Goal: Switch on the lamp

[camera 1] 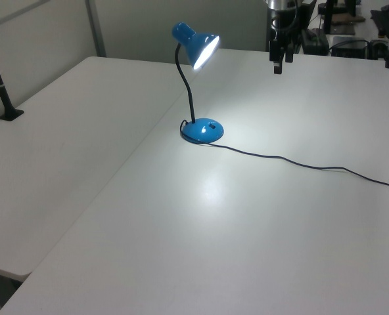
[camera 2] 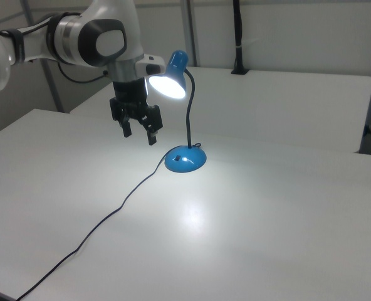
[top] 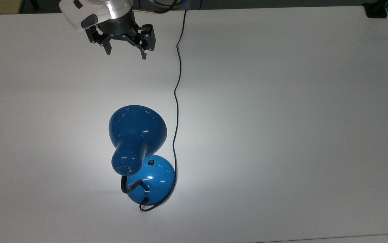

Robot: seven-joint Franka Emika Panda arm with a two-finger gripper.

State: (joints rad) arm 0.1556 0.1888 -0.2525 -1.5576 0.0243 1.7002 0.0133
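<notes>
From my station I read the lamp (top: 136,135) as lit, standing mid-table (top: 281,135) on its round blue base (camera 2: 185,158); the shade (camera 1: 204,47) throws a bright patch on the white surface before it (the black switch (top: 150,163) sits on the base dome); the cord (top: 177,101) trails off across the table; the gripper (top: 125,52) hangs in the air with fingers spread and nothing between them, well apart from the lamp, near the table's top edge in the top view.
</notes>
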